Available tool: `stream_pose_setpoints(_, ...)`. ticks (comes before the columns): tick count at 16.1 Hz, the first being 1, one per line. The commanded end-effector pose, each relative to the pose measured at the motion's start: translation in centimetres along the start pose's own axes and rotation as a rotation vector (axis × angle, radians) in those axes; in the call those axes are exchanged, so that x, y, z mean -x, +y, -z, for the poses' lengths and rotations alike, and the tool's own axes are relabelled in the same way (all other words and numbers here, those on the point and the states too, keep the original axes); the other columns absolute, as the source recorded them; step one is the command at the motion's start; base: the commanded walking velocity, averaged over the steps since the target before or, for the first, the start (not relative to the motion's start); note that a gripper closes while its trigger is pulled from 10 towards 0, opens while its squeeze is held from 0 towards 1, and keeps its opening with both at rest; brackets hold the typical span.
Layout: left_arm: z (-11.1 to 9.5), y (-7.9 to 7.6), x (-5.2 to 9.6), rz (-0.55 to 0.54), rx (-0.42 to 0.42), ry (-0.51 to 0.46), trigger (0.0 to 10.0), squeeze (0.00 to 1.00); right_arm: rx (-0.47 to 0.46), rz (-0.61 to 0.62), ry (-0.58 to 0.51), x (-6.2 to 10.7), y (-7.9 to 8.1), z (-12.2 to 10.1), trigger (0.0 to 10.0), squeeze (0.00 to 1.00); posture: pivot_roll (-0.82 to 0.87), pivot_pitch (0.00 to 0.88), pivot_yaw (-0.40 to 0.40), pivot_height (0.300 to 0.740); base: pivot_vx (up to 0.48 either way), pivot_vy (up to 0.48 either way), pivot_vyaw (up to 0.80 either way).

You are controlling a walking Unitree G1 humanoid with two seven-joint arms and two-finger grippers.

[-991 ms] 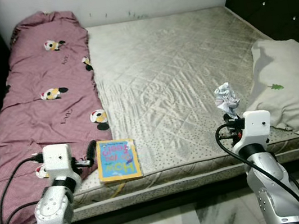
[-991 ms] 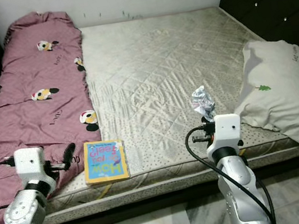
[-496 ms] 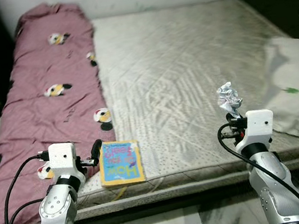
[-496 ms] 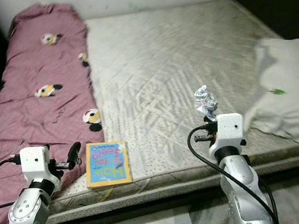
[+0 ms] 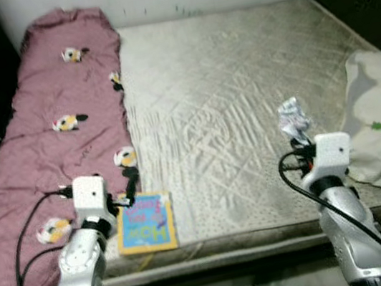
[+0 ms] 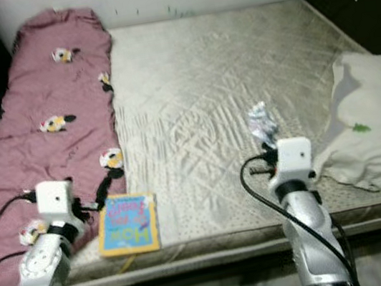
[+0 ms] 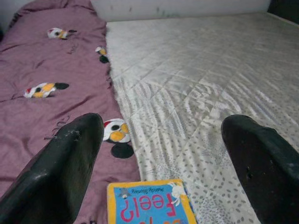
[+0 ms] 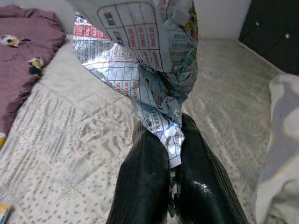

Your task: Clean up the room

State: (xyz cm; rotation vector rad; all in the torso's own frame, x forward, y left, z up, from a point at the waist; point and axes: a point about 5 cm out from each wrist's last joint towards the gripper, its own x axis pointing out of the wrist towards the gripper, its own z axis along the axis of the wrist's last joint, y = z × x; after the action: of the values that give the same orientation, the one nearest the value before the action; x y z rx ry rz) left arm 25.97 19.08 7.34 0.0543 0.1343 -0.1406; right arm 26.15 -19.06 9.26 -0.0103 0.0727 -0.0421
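At bed [image 5: 237, 70] edge | right claw [image 8: 166, 154] clamped on paper wad [image 8: 145, 51] | left claw [image 7: 163, 154] spread above book [image 5: 145, 223] | step: clearing litter | next: likely bin wad, grasp book

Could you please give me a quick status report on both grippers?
Right gripper shut on crumpled printed paper. Left gripper, jaws open, hovering at blue-and-yellow children's book on mattress edge. Nothing in the way.

Head stereo pair looks forward and down over the bed [image 5: 240, 91] from its side edge; both eyes share the whole mattress, offset sideways. Left wrist view sits low, looking across the bed over the book [image 7: 152, 203]. Right wrist view is very close behind the crumpled paper [image 8: 149, 60].
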Motion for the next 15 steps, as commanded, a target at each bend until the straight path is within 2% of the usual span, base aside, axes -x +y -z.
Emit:
stream_pose_setpoints(1, 0.18, 0.63, 0.29, -0.027, -0.001, 0.016, 10.0, 0.0, 0.002, -0.007, 0.006, 0.22, 0.21, 0.01, 10.0, 0.0, -0.04, 0.084, -0.034, 0.74, 0.0, 0.0, 0.0)
stream_pose_setpoints(2, 0.46, 0.71, 0.39, -0.038, 0.014, 0.028, 10.0, 0.0, 0.004, -0.01, 0.011, 0.39, 0.22, 0.13, 10.0, 0.0, -0.05, 0.084, -0.037, 0.74, 0.0, 0.0, 0.0)
stream_pose_setpoints(4, 0.51, 0.56, 0.43, -0.028, 0.016, 0.025, 10.0, 0.0, 0.01, -0.019, 0.021, 0.5, 0.27, 0.28, 10.0, 0.0, -0.05, 0.081, -0.039, 0.74, 0.0, 0.48, 0.0)
stream_pose_setpoints(6, 0.54, 0.43, 0.34, -0.024, 0.021, 0.027, 10.0, 0.0, 0.0, -0.015, 0.027, 0.31, 0.16, 0.38, 10.0, 0.0, -0.05, 0.083, -0.041, 0.74, 0.0, 0.48, -0.73)
stream_pose_setpoints(15, 0.45, 0.38, 0.22, -0.035, 0.031, 0.022, 10.0, 0.0, -0.001, -0.044, 0.016, -0.18, 0.69, 0.1, 10.0, 0.0, -0.05, 0.081, -0.048, 0.74, 0.0, 0.48, 0.0)
